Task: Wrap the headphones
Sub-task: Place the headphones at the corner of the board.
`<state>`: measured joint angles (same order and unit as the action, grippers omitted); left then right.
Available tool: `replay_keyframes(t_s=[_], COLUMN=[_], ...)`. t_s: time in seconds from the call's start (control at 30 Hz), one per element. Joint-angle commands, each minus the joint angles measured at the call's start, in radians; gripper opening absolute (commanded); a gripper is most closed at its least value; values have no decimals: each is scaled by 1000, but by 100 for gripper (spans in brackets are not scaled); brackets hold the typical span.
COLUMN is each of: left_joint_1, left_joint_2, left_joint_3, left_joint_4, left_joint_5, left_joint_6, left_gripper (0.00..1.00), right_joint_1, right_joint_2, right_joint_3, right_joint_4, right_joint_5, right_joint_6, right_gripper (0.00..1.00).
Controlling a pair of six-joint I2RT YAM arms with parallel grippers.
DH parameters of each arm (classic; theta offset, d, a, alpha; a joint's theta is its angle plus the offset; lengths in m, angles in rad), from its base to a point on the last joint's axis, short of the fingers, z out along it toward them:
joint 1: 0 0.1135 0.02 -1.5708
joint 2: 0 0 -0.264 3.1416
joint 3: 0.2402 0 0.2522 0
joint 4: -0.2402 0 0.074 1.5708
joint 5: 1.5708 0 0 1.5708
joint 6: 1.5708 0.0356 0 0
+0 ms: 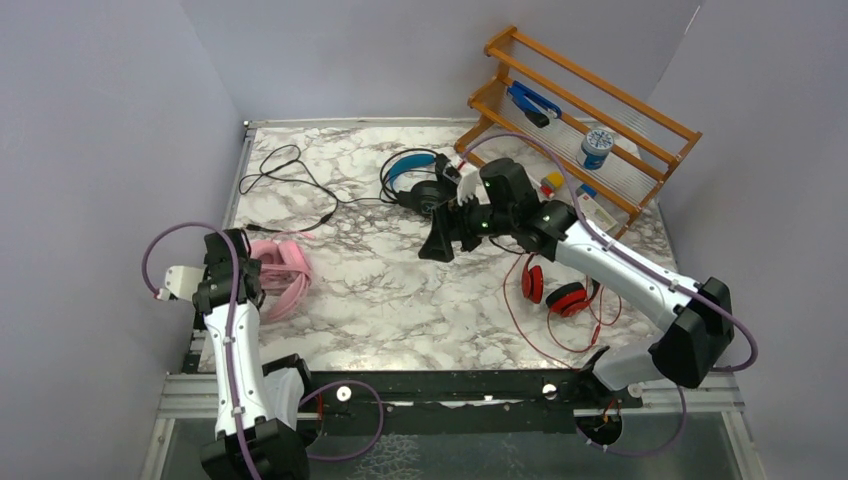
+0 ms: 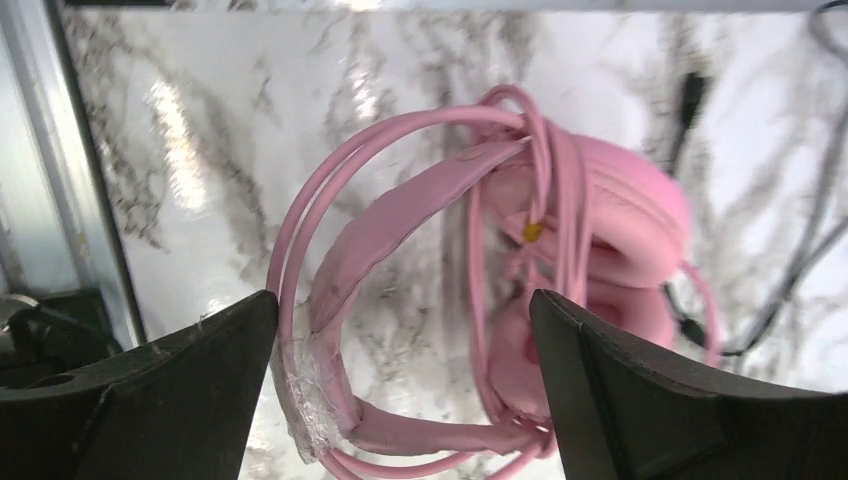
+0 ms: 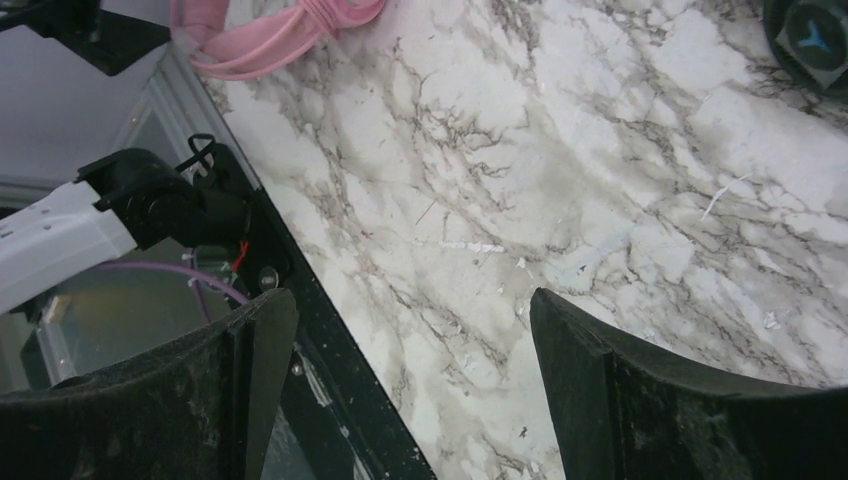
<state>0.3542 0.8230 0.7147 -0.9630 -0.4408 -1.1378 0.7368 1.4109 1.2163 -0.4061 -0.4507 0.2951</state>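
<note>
Now both jaws are standing wide, the left over the seemingly wrapped pink headset [image 1: 283, 270] at 9 o'clock, the right by the blue headset [image 1: 408, 166] at 12 o'clock, which looks next for wrapping.

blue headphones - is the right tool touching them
Apart. The right wrist view shows bare marble between the open right tool and the blue headphones, whose earcup sits in the far corner.

On the table [image 1: 400, 300], the first headset [image 2: 400, 215] lies at the left edge, under my left gripper [image 2: 402, 300]. The second headset [image 1: 405, 165] lies at the back, just behind my right gripper [image 3: 412, 298]. The third headset [image 1: 568, 298] lies on the right, before the rack [image 1: 560, 135].
</note>
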Motion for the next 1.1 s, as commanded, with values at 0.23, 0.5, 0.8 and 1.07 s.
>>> replay_keyframes(t_s=[0.23, 0.5, 0.8, 1.07], left_joint_1=[-105, -169, -167, -167], left_joint_2=[78, 14, -27, -99], left_joint_3=[276, 171, 139, 115], left_joint_4=[282, 124, 6, 41], left_joint_5=[245, -43, -172, -142], left_joint_6=[499, 319, 152, 168], left_gripper=[99, 98, 98, 98], right_joint_1=[-33, -48, -49, -49], right_joint_2=[224, 346, 274, 139], right_joint_3=[290, 430, 294, 147], right_joint_4=[-6, -37, 27, 47], right_joint_5=[242, 249, 124, 91], right_joint_6=[-47, -69, -31, -53], right_gripper=[94, 94, 92, 92])
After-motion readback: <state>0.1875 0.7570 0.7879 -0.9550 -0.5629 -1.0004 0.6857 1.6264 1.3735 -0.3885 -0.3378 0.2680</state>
